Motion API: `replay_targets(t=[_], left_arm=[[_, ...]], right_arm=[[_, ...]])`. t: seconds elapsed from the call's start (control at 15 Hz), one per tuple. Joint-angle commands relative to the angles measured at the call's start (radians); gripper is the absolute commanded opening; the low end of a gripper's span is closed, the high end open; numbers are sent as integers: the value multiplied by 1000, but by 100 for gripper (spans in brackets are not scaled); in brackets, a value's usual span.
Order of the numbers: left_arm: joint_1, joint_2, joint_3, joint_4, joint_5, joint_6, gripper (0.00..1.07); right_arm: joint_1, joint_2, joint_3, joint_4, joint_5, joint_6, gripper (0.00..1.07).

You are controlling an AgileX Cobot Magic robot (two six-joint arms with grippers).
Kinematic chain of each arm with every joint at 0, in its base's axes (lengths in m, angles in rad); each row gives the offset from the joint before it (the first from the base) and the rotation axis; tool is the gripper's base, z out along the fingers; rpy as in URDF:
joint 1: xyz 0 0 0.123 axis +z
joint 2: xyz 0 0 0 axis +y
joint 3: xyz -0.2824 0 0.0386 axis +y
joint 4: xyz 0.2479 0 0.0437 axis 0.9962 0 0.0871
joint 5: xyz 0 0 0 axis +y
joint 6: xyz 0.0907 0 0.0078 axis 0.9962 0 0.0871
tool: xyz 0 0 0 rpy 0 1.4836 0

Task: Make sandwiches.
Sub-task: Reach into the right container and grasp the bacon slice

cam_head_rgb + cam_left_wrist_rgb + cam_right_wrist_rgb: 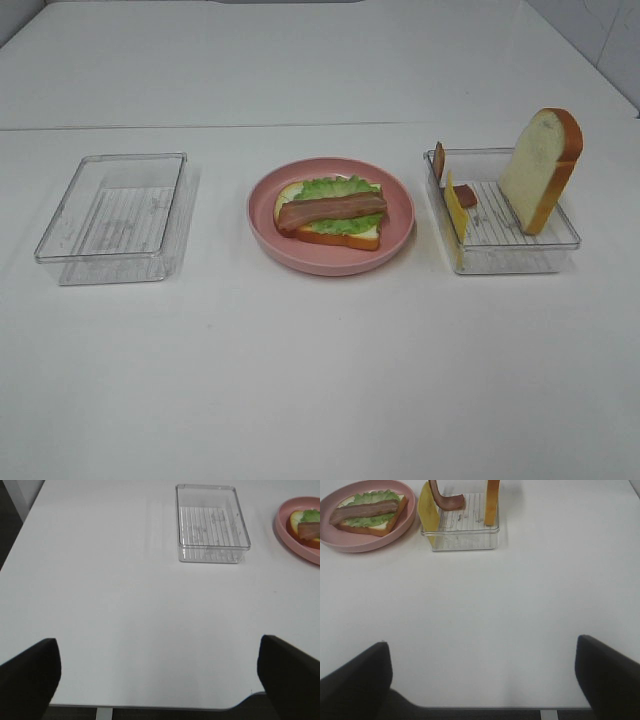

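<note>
Both hands hang wide open and empty: left gripper (159,647), right gripper (482,650). The half-built sandwich (367,511) sits well ahead of the right one, off to its left, on the pink plate (350,544). Cheese (427,505) looks next. It stands on edge against the tray (465,540) wall ahead, so pinch its flat faces gently.

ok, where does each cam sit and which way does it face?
Exterior high: mounted high, off the arms, looking down on empty tray, plate with half-built sandwich, stocked tray; no robot part shows.
Left wrist: on left arm, low over the table's near edge, facing the empty tray; open left claw shows.
Right wrist: on right arm, likewise low, facing the stocked tray; open right claw shows.
Shared: plate and sandwich appear in all three.
</note>
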State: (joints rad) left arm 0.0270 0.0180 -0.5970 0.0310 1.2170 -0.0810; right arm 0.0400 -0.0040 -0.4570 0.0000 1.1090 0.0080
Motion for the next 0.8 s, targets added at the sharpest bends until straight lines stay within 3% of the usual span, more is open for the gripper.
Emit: replay_targets(t=[0.07, 0.27, 0.8], left_arm=[[3, -42, 10, -46, 60, 51, 102], [3, -42, 30, -59, 22, 81, 102], [3, -38, 81, -15, -147, 81, 102]], right_arm=[[-3, -28, 1, 0, -5, -2, 96], [-3, -28, 1, 0, -5, -2, 96], [-3, -28, 1, 0, -6, -2, 96]])
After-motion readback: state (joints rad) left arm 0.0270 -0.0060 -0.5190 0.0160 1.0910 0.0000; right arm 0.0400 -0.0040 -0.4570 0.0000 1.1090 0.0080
